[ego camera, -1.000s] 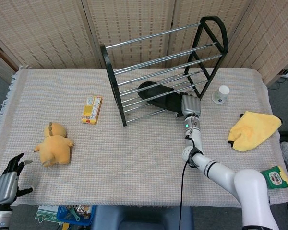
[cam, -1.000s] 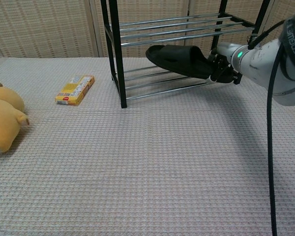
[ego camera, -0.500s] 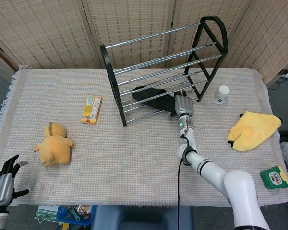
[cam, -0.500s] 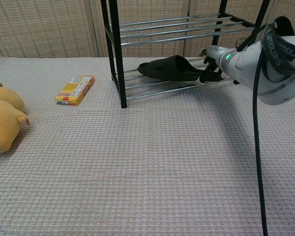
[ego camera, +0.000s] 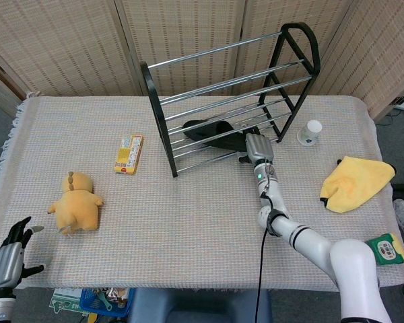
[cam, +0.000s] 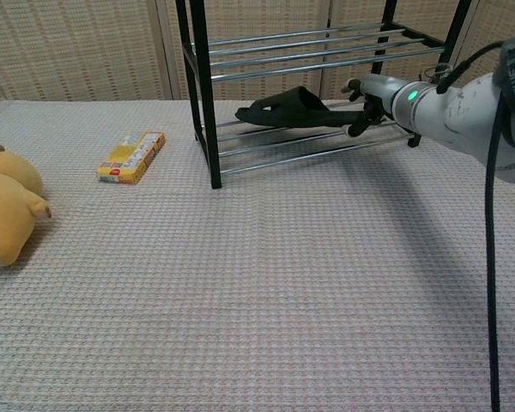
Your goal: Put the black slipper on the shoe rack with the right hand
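The black slipper (ego camera: 212,130) is now further into the shoe rack (ego camera: 237,94) than half a second ago, lying almost flat along the rack's lowest rails where a second ago it was being carried tilted and clear of them; whether it is being fully borne by the rails cannot be told. Its heel end is being let go by the right hand (ego camera: 256,147), whose fingers (cam: 360,119) are being opened at the rack's front right side. The left hand (ego camera: 8,254) is being held with its fingers spread, holding nothing, well away from the rack at the table's near left corner, much as before. The yellow plush toy (ego camera: 77,208), the small yellow box (ego camera: 129,153), the white cup (ego camera: 311,131) and the yellow cloth (ego camera: 356,181) are lying around the rack unmoved.
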`<state>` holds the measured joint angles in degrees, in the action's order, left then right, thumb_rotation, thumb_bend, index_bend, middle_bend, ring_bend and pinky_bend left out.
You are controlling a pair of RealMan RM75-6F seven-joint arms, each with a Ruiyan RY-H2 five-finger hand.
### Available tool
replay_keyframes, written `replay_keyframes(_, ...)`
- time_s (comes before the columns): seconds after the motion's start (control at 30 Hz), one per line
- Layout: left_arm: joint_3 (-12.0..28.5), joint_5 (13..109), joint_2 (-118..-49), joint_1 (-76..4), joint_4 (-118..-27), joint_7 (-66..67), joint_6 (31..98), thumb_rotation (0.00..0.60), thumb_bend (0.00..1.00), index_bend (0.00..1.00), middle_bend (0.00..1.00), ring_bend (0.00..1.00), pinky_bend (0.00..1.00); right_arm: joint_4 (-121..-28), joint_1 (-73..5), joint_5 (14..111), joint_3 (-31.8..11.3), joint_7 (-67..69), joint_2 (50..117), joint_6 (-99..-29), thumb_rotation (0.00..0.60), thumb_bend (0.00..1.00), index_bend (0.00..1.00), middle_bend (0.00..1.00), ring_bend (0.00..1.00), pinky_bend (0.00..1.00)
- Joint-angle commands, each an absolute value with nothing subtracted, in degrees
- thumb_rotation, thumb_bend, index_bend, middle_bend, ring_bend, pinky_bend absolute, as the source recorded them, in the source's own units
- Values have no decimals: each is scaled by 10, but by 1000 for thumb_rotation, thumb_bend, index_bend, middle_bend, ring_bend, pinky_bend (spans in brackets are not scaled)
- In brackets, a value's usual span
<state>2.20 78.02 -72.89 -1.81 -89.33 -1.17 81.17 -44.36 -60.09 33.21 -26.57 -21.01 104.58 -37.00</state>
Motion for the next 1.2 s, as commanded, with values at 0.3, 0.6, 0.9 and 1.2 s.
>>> replay_keyframes(0.3, 24, 780, -726, -19, -898, -6, 811, 600, 233, 271, 78, 44, 239, -456, -591, 381, -252, -166, 1043, -378, 600, 0, 0, 58, 0, 201)
replay_keyframes(0.6, 22, 777, -726, -17, -895, -8, 810, 600, 233, 271, 78, 44, 239, -478, -581, 392, -238, -174, 1025, -392, 600, 0, 0, 59, 0, 198)
replay_keyframes(0.9, 21, 781, -727, -18, -898, -6, 810, 600, 233, 271, 78, 44, 239, -513, -545, 405, -194, -193, 984, -383, 600, 204, 0, 158, 45, 172)
replay_keyframes(1.2, 21, 785, -726, -18, -905, 0, 812, 600, 233, 267, 78, 44, 239, -499, -531, 423, -176, -165, 981, -355, 600, 206, 0, 170, 71, 172)
